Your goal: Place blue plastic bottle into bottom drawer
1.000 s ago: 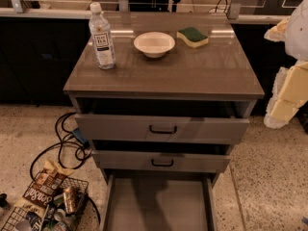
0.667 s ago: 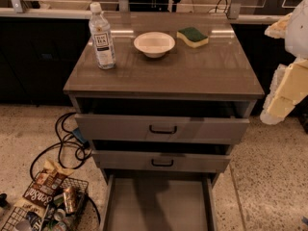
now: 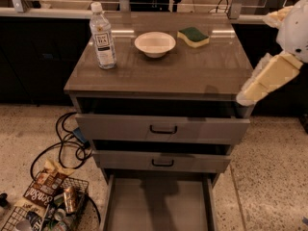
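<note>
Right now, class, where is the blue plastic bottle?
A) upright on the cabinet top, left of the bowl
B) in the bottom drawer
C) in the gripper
A: the blue plastic bottle stands on the cabinet top beside the bowl; the gripper hangs apart at the cabinet's right edge, the bottom drawer open.

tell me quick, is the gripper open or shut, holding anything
Gripper: by the right edge of the cabinet top; open or closed cannot be told. It is not on the blue plastic bottle, which stands far left.
</note>
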Robot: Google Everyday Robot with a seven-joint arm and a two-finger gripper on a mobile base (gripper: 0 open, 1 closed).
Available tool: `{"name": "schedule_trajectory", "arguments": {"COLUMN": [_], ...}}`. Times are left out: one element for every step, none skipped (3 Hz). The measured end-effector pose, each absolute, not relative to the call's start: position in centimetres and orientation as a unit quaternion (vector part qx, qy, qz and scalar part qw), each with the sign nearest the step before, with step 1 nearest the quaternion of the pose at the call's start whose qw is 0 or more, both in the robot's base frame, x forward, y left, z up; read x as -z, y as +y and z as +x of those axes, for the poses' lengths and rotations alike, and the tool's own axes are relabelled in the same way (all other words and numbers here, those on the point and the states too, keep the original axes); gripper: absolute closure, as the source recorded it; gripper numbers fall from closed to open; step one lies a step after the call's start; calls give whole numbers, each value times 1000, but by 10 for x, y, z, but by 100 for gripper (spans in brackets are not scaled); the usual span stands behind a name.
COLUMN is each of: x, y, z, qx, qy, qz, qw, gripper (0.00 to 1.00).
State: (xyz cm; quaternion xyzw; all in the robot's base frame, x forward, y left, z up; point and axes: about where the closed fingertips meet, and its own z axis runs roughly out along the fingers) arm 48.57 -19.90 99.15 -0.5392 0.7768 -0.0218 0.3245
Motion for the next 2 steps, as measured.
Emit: {"name": "schedule_trajectory", "arguments": {"x": [-1000, -1010], "y": [-164, -142], "z": [542, 584], "qx": [-32, -68], "qy": [736, 698], "qz": [-510, -478], "qw": [444, 529], "gripper": [0, 0]}}
